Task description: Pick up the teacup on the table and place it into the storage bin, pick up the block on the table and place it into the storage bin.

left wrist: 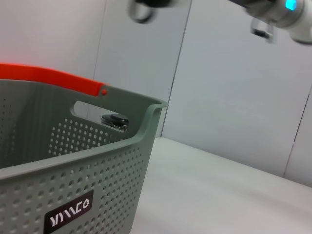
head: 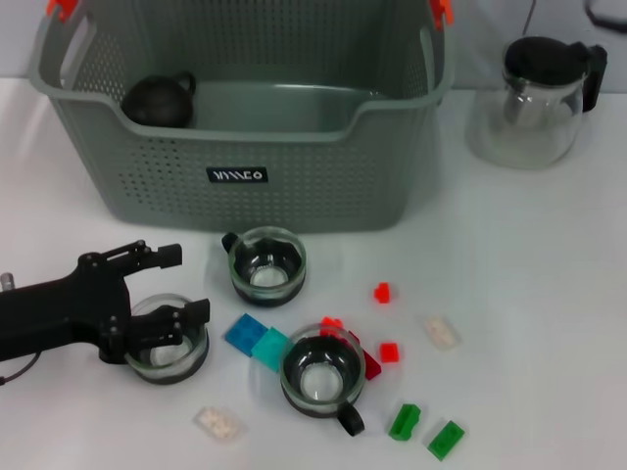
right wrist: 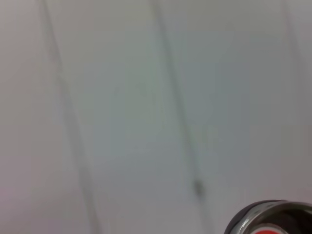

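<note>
Left gripper: the black two-fingered left gripper (head: 167, 286) sits low over the white table (head: 529, 294) near its front-left corner, its fingers spread apart, one on the far side and one over the near side of a cup.
Target cup: the clear glass teacup with a dark base (head: 168, 339) stands upright near the front-left corner, directly under and between the fingers; contact with the glass cannot be confirmed.
Deciding relation: the cup lies at the fingertips, not off to a side; my judgement is that the next move calls for closing across the rim, then a lift.
Cup axis: vertical, mouth up; its handle is not visible, so its pointing cannot be told.
Nearer arm: the left; the right gripper does not appear in the head view, and the right wrist view shows mostly a plain wall.
Destination: the large grey perforated plastic storage bin with orange handle clips (head: 294, 171) stands at the table's rear-centre, beyond and to the right of the gripper, long axis running left to right.
Bin contents: a dark round teapot-like object (head: 157, 100) rests in its left rear corner.
Other cups: two more glass teacups, one at table centre (head: 267, 265) with its handle toward the left rear, one nearer the front edge (head: 322, 373) with its handle toward the front.
Blocks: several red blocks (head: 382, 292) and green blocks (head: 404, 421) lie scattered toward the front-right, well apart from the gripper.
</note>
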Available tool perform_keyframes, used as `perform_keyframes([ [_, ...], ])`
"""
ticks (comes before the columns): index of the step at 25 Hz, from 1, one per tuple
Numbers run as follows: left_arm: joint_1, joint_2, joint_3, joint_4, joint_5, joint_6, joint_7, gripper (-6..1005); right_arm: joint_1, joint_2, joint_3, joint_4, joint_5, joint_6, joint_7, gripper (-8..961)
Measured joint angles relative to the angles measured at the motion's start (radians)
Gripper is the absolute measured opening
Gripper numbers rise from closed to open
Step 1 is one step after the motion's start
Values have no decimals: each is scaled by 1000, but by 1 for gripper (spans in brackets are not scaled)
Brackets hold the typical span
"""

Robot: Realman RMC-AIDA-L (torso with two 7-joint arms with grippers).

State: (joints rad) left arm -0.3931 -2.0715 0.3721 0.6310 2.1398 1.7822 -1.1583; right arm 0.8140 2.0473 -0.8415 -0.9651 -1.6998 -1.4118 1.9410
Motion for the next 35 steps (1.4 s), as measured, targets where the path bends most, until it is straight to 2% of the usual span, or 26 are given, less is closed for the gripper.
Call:
perform_keyframes([
  [3,0,-1,0,-6,-5,-4,0,872,123,-11,-47,61,-123,153,61,56],
  [6,-1,-1,-1,-15,-16,-19,-1,872,254,-7,-65,149,-298,281,114,56],
  [7,-2,-3,-1,-16,-17,-22,-1,872,318,9,-65,183,-421,336,149,56],
  [8,-2,-4,-1,-16,-18,-22,-1,872,318,9,-65,183,-421,336,149,56],
  [10,-3,-7,-1,-16,-19,-23,-1,873,371,35,-78,204,-542,376,179,56],
  [12,-3,-9,-1,-16,-22,-27,-1,873,401,49,-121,234,-611,408,195,56],
  [15,-2,-11,-1,-19,-22,-32,-1,873,423,52,-246,303,-645,486,222,56],
  [19,2,-12,-1,-27,-22,-33,1,873,429,52,-338,365,-649,582,259,56],
  [29,5,-14,-1,-37,-23,-34,3,872,486,55,-351,560,-651,727,291,56],
  [35,3,-13,-1,-40,-23,-36,3,872,490,57,-353,614,-645,787,310,55],
])
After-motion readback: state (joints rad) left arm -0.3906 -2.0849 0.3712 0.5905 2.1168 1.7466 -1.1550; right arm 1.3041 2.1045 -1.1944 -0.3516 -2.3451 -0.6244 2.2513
